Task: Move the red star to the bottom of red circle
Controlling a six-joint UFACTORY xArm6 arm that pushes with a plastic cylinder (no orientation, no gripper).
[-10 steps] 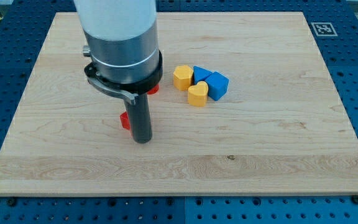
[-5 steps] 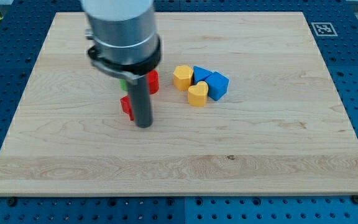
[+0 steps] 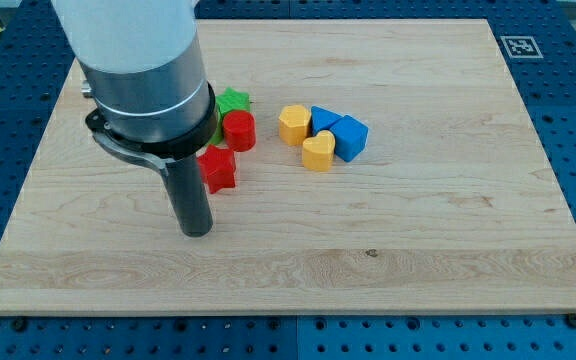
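Observation:
The red star lies on the wooden board, just below and slightly left of the red circle. The two are close together; I cannot tell if they touch. My tip rests on the board below and to the left of the red star, a short gap away from it. The arm's wide body hides the board above and left of the star.
A green star sits just above the red circle, partly hidden by the arm. To the right is a cluster: a yellow hexagon, a yellow heart and two blue blocks.
My tip has moved left and down, off the red star. The red star, circle and green star are now uncovered; the star sits a little further right and up than before.

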